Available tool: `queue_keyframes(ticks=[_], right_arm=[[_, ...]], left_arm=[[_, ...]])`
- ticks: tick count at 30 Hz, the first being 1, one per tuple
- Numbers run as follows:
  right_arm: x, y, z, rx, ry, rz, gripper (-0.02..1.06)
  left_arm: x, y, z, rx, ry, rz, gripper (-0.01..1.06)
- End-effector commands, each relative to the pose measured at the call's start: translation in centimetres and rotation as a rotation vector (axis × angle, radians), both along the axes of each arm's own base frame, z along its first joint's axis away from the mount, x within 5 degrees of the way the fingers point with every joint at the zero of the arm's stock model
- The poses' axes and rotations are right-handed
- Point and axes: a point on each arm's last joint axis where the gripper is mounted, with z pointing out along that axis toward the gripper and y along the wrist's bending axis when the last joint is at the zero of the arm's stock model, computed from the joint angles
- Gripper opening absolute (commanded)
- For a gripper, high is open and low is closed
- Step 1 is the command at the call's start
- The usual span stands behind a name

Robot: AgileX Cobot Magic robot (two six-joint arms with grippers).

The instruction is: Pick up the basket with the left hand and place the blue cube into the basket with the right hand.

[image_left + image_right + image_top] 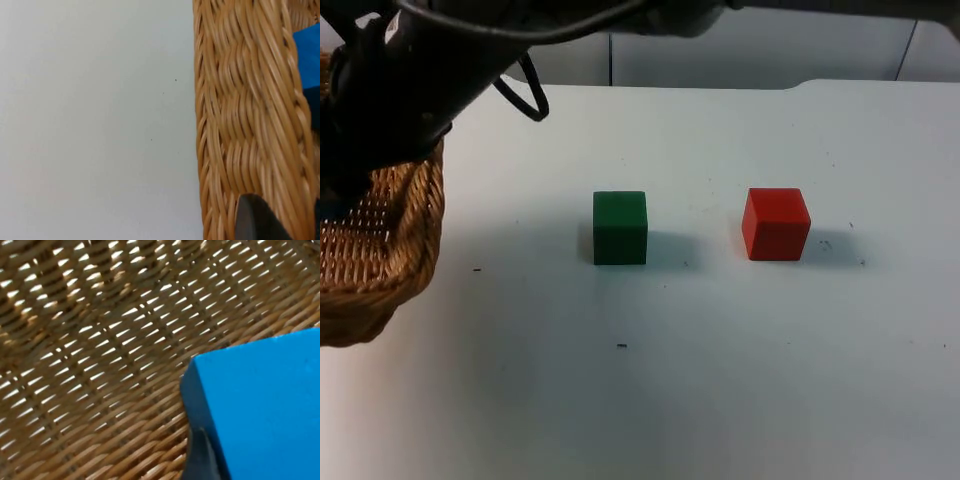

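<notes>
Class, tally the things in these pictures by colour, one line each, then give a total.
Blue cube: 1
Green cube: 1
Red cube: 1
Tan wicker basket: 1
Total: 4

1. One woven basket (390, 260).
2. Three cubes: one green cube (620, 228), one red cube (776, 224), one blue cube (260, 405).
3. One white worktop (720, 380).
</notes>
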Motion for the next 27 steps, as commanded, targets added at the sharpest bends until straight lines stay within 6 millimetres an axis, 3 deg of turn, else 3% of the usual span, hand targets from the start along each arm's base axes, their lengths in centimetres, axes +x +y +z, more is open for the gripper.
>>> queue_keyframes(ticks=[1, 3, 4, 6, 8, 9, 11, 13, 18, 23, 27], right_arm=[[0.0, 0.3, 0.5, 0.033, -0.016, -0.003, 0.07], [-0.1, 0.3, 0.6, 0.036, -0.02, 0.004, 0.24], [-0.1, 0.3, 0.6, 0.036, -0.02, 0.004, 0.24], [-0.1, 0.3, 0.7, 0.038, -0.021, 0.004, 0.51], [-0.1, 0.3, 0.9, 0.039, -0.02, 0.004, 0.7], [-0.1, 0.3, 0.9, 0.039, -0.02, 0.004, 0.7], [-0.2, 0.2, 1.7, 0.047, -0.03, 0.006, 0.8], [-0.2, 0.2, 1.9, 0.047, -0.038, 0.008, 0.8], [-0.8, -0.7, 5.3, 0.037, -0.075, 0.034, 0.78], [-1.0, -1.6, 7.3, 0.013, -0.095, 0.036, 0.75], [0.0, -4.0, 10.2, 0.004, -0.1, 0.003, 0.73]], left_arm=[[0.2, -0.2, 0.4, -0.032, -0.025, 0.011, 0.0], [0.2, -0.2, 0.4, -0.032, -0.025, 0.011, 0.0], [0.2, -0.2, 0.4, -0.032, -0.025, 0.011, 0.0], [0.2, -0.2, 0.4, -0.032, -0.025, 0.011, 0.0], [0.2, -0.2, 0.4, -0.032, -0.025, 0.011, 0.0], [0.2, -0.2, 0.4, -0.032, -0.025, 0.011, 0.0], [0.2, -0.2, 0.4, -0.032, -0.025, 0.011, 0.0], [0.2, -0.2, 0.4, -0.032, -0.025, 0.011, 0.0], [0.2, -0.2, 0.4, -0.034, -0.024, 0.009, 0.0], [0.2, -0.2, 0.4, -0.034, -0.024, 0.009, 0.0], [0.2, -0.3, 0.4, -0.036, -0.025, 0.004, 0.0]])
